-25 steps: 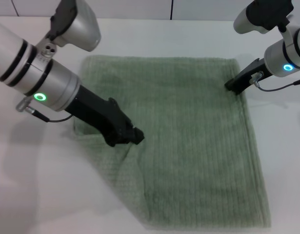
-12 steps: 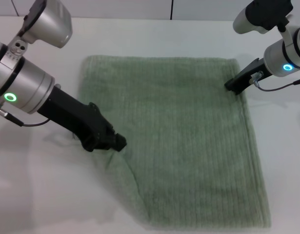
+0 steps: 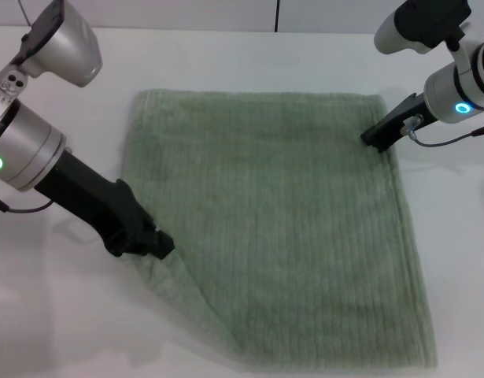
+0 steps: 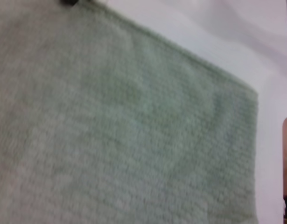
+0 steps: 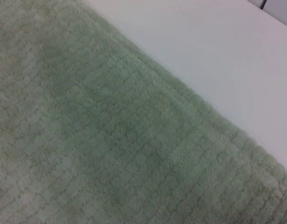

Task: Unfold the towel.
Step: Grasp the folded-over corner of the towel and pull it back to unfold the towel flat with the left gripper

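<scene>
The towel (image 3: 281, 228), a sage-green terry cloth with fine ribbed lines, is lying spread across the white table (image 3: 226, 63), filling the centre and lower right of the head frame. Most of it is lying flat, but its lower-left edge is running diagonally, with a small bunched fold. The left gripper (image 3: 151, 244), at the left of the frame, is pinching that bunched edge, its fingers closed on the cloth. The right gripper (image 3: 375, 135) is pressing its tip onto the towel's upper-right corner; whether its fingers are parted cannot be told. Both wrist views are showing mostly towel (image 4: 124, 130) (image 5: 96, 149) and table.
</scene>
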Robot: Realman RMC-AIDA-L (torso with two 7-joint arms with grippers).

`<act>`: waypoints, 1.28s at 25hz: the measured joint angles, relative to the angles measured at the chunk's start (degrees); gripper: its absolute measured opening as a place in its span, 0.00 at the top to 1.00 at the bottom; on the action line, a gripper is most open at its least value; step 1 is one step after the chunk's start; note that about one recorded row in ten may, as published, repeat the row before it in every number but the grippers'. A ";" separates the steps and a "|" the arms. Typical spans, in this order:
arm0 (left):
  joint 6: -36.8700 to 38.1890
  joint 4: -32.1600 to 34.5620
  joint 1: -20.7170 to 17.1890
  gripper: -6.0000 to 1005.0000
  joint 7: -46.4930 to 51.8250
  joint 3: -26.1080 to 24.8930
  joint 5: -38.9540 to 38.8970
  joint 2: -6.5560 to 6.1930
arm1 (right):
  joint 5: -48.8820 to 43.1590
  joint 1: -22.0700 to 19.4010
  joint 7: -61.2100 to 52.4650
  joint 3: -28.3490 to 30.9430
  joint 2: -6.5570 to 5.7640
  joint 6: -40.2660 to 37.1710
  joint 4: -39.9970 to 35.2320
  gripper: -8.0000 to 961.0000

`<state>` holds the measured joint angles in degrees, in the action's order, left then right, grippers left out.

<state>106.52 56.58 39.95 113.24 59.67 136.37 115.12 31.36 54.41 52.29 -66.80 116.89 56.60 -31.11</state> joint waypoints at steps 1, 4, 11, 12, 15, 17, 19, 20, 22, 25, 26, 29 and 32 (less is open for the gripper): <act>0.20 0.03 -0.04 0.97 0.18 0.01 0.25 0.00 | 0.00 0.02 0.00 0.00 0.01 0.00 0.00 0.99; 1.31 0.13 -0.24 0.97 0.32 0.00 0.90 0.02 | 0.02 0.27 0.00 0.00 0.08 0.00 0.00 0.99; 1.47 1.31 -1.40 0.97 -0.83 0.00 3.48 0.42 | 0.02 0.63 0.00 -0.06 0.10 0.00 0.00 0.99; 1.36 1.43 -1.48 0.97 -1.16 -0.38 3.62 0.44 | 0.03 0.63 0.00 -0.07 0.10 0.00 0.00 0.99; 1.40 1.27 -1.31 0.96 -1.49 -3.06 3.69 0.23 | 0.03 0.63 0.00 -0.08 0.10 0.05 0.00 0.99; 1.91 0.78 -1.16 0.94 -1.20 -4.54 3.80 -0.29 | 0.03 0.63 0.00 -0.09 0.11 0.07 0.00 0.99; 2.18 0.30 -1.15 0.93 -1.03 -4.82 4.01 -0.62 | 0.03 0.68 0.00 -0.09 0.15 0.06 0.00 0.99; 2.35 -0.21 -1.14 0.93 -0.99 -5.00 4.19 -0.87 | 0.02 0.73 0.00 -0.09 0.18 0.05 0.00 0.99; 2.36 -0.48 -1.17 0.91 -1.10 -5.09 4.36 -0.92 | 0.02 0.77 0.00 -0.09 0.22 0.03 0.00 0.99; 2.05 -0.70 -1.44 0.85 -1.50 -5.17 5.37 -1.02 | 0.02 0.79 0.00 -0.09 0.25 0.02 0.00 0.99; 2.05 -0.70 -1.46 0.82 -1.53 -5.17 5.49 -1.02 | 0.03 0.79 0.00 -0.09 0.28 0.02 0.00 0.99; 2.02 -0.23 -1.57 0.73 -1.69 -5.42 5.79 -0.95 | 0.02 0.79 0.00 -0.09 0.34 -0.03 0.00 0.99; 1.94 0.24 -1.62 0.67 -3.41 -8.23 5.55 -0.92 | 0.02 0.79 0.00 -0.08 0.40 -0.21 0.04 0.99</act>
<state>108.46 56.83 38.33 109.83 51.45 141.92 114.20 31.37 55.20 52.29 -66.88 117.30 56.39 -31.07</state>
